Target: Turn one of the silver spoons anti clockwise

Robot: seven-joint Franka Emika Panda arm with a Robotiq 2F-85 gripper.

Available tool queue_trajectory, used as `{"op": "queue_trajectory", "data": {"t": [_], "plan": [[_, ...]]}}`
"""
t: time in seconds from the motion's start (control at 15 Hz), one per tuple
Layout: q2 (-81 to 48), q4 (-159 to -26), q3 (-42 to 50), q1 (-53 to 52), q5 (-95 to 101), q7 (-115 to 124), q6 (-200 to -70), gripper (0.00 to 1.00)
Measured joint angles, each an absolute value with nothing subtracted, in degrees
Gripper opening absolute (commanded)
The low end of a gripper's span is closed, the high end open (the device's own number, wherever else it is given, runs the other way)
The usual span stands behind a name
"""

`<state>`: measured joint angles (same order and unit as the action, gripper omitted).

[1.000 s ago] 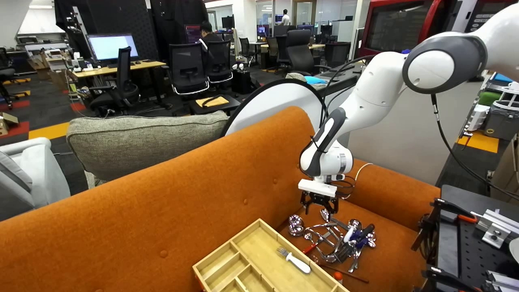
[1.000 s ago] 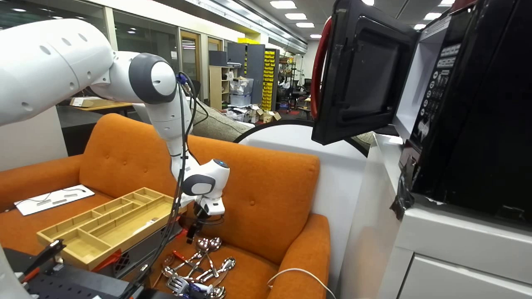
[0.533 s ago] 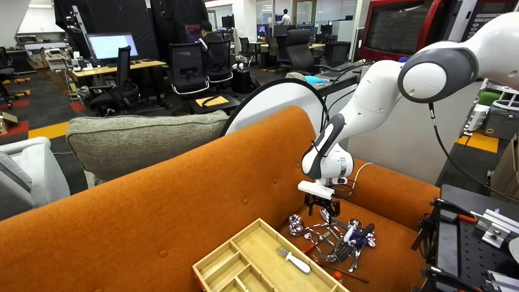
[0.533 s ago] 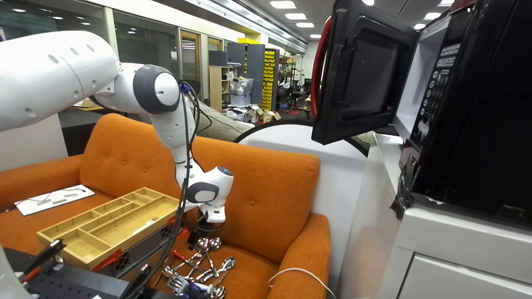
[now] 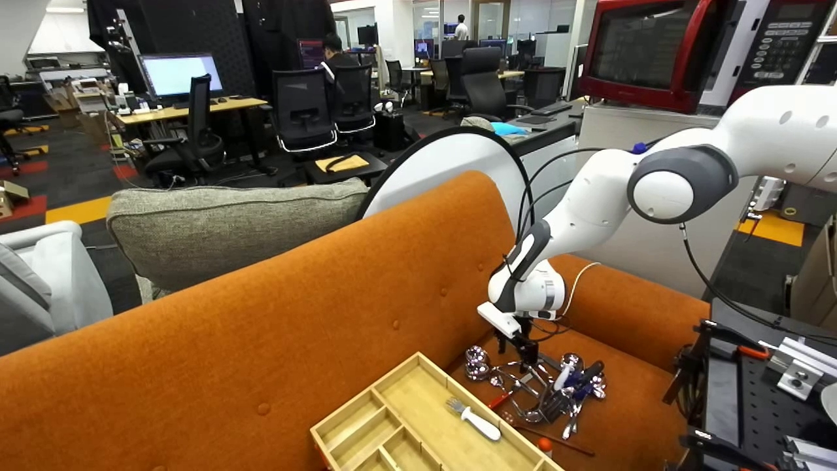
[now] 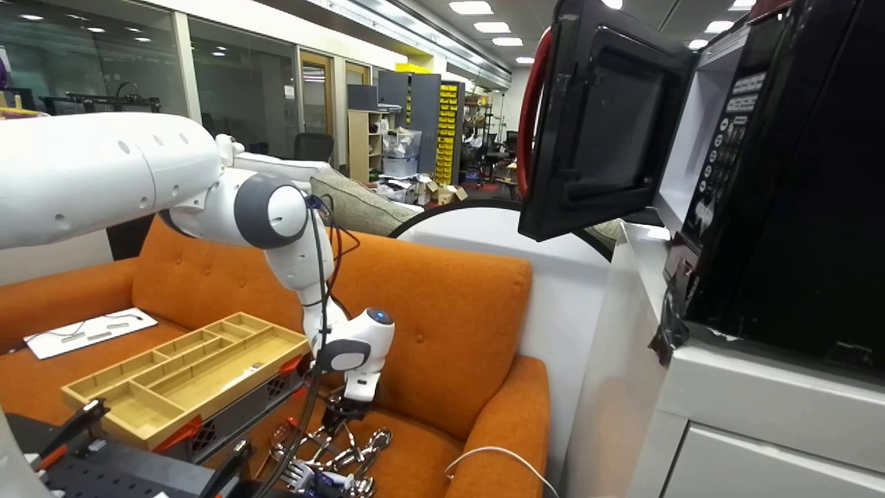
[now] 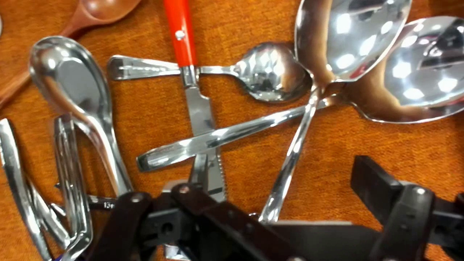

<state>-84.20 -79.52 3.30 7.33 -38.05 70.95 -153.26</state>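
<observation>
Two large silver spoons lie crossed on the orange sofa seat. In the wrist view their bowls, the upper spoon (image 7: 351, 36) and the lower spoon (image 7: 431, 69), overlap at upper right. Their bowls (image 5: 477, 364) also show in an exterior view. A small silver spoon (image 7: 270, 74) lies under a red-handled knife (image 7: 183, 36); a silver soup spoon (image 7: 79, 79) is at left. My gripper (image 7: 286, 174) is open, low over the cutlery, with the upper spoon's handle between its fingers. Nothing is held. The gripper also shows in both exterior views (image 5: 515, 353) (image 6: 340, 418).
A wooden divided tray (image 5: 418, 399) with a white-handled fork (image 5: 477, 422) stands beside the cutlery. More cutlery (image 5: 569, 389) lies tangled close by. A wooden spoon (image 7: 105, 11) lies at upper left in the wrist view. The sofa backrest (image 6: 442, 304) rises behind the gripper.
The arm has come down, bringing the gripper from above the cutlery to close over it. The cutlery has not visibly moved.
</observation>
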Motion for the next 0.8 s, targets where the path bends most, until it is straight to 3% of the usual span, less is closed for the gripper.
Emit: {"op": "queue_trajectory", "data": {"t": [0.8], "plan": [[-84.7,-79.2,3.6,7.3,-37.8,81.2,-155.4,1.0]]}}
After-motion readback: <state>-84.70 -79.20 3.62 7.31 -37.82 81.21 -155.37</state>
